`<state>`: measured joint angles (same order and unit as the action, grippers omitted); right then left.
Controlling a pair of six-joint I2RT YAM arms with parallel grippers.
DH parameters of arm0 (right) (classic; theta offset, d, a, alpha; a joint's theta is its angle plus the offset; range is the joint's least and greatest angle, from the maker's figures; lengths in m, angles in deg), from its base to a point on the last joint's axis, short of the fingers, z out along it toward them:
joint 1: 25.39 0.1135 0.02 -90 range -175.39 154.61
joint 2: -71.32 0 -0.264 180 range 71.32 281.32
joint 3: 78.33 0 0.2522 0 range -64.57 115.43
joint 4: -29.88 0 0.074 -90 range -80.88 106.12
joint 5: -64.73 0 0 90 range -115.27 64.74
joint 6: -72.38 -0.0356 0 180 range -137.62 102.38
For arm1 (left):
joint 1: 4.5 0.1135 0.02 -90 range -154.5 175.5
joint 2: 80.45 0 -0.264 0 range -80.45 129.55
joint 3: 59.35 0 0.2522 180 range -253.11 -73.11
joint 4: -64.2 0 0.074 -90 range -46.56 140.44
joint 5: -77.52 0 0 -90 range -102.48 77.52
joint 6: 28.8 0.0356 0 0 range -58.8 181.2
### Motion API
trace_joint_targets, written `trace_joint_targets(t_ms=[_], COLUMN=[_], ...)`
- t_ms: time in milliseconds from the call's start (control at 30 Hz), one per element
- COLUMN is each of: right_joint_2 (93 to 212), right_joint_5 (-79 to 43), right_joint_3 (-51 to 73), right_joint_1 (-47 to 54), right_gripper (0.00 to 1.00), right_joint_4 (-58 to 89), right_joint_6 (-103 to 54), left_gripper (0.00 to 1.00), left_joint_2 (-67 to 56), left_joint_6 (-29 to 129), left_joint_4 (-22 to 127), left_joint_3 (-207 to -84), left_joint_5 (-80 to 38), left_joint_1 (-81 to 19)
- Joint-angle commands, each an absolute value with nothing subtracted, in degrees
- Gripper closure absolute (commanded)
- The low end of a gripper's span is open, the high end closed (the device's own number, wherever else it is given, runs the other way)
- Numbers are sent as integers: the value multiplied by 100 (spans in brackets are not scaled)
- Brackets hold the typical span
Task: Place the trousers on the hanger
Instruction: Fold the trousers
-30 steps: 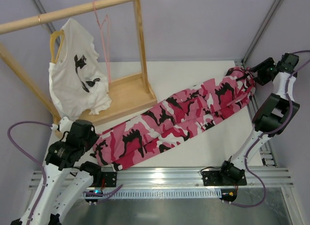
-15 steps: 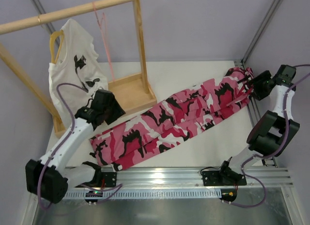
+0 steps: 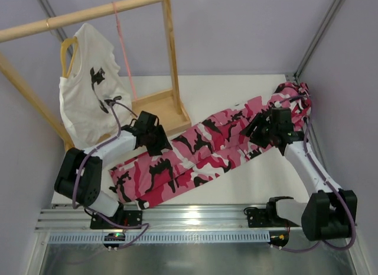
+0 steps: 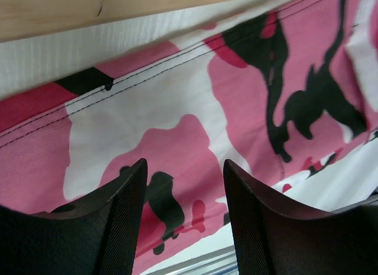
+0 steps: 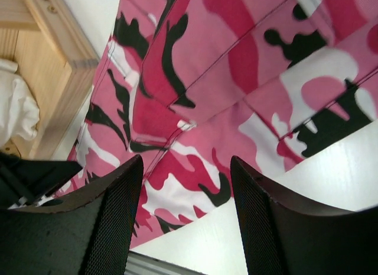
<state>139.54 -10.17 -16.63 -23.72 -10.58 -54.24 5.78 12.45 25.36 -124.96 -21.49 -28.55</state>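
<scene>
At the far left, a white T-shirt point(image 3: 91, 103) hangs from a yellow hanger point(image 3: 67, 50) on the wooden rail point(image 3: 82, 15) of a clothes rack. Just to its right on the same rail hangs the hanger point(image 3: 123, 56), thin and pale pink, with nothing on it. The left end effector point(image 3: 160, 145) is low over the trousers point(image 3: 218, 139) beside the rack's wooden base point(image 3: 156, 112), with its fingers point(image 4: 127, 198) spread and nothing between them but the cloth beneath. The camouflage trousers lie flat on the surface point(image 3: 236, 86), running diagonally from the near left to the far right corner. Over their right half hangs the right end effector point(image 3: 258, 133), also open and empty, pointing down at the cloth.
</scene>
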Motion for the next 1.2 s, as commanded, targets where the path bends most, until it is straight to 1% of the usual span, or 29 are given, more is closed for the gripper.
trace_joint_targets(t_ms=[0,100,167,233,367,400,500,600,667,800,933,1167], right_joint_2=[13162,12801,12687,12494,12396,12501,12747,13265,13634,14162,14698,15410], right_joint_5=[-1524,-1709,-1788,-1771,-1858,-1946,-2332,-2789,-2965,-3115,-3063,-3142], right_joint_3=[-2237,-2607,-2721,-2835,-3090,-3152,-3302,-3101,-3003,-2889,-2705,-2379], right_joint_1=[-1960,-1617,-1458,-1318,-485,-343,175,606,774,1170,1486,1662], right_gripper=[37,37,37,37,39,40,43,46,47,56,57,58], right_joint_4=[-595,-621,-760,-718,-51,81,591,759,925,1374,1577,1770], right_joint_6=[-6032,-6270,-6306,-6455,-7086,-7480,-7852,-8186,-8344,-8678,-8802,-8863], left_gripper=[45,47,48,48,47,47,45,44,44,44,44,43], left_joint_2=[1076,1481,1517,1404,1140,983,718,507,489,612,516,357], left_joint_6=[1365,1322,1260,1269,1453,1523,1576,1620,1629,1585,1620,1655], left_joint_4=[2987,3067,3067,2971,2303,2180,1968,1784,1722,1687,1652,1573], left_joint_3=[-12277,-12364,-12434,-12635,-13312,-13401,-13490,-13481,-13385,-13148,-12954,-12822], left_joint_5=[-2706,-3040,-3076,-2901,-2462,-2356,-1882,-1381,-1292,-1388,-1300,-1134], left_joint_1=[-2885,-2885,-2893,-2920,-2920,-2920,-2920,-2902,-2806,-2577,-2524,-2375])
